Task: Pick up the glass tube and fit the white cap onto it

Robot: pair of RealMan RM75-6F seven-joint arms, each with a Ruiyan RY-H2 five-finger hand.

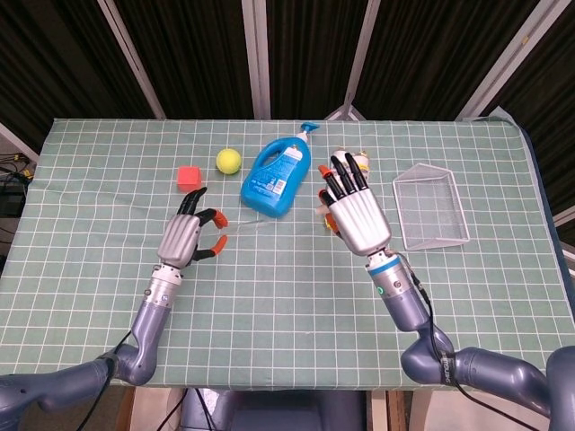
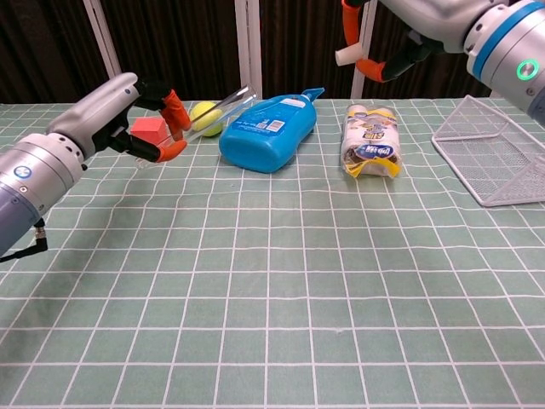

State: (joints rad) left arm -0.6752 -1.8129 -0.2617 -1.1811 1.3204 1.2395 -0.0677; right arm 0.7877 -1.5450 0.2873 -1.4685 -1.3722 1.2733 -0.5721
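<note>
My left hand [image 1: 185, 239] pinches one end of the clear glass tube [image 1: 241, 222] above the table's left-centre. In the chest view the left hand [image 2: 128, 109] holds the tube [image 2: 223, 106] slanting up to the right, its open end near the blue bottle. My right hand [image 1: 356, 212] is raised over the table's middle, its fingers spread upward. It pinches the small white cap [image 2: 347, 56] between orange fingertips, high at the top of the chest view beside the right hand [image 2: 413, 24]. Cap and tube are well apart.
A red cube [image 2: 147, 129] and a tennis ball [image 2: 204, 118] lie behind the left hand. The blue detergent bottle [image 2: 268, 128] lies in the middle, a pack of small bottles [image 2: 370, 141] to its right, a wire basket [image 2: 494, 158] at far right.
</note>
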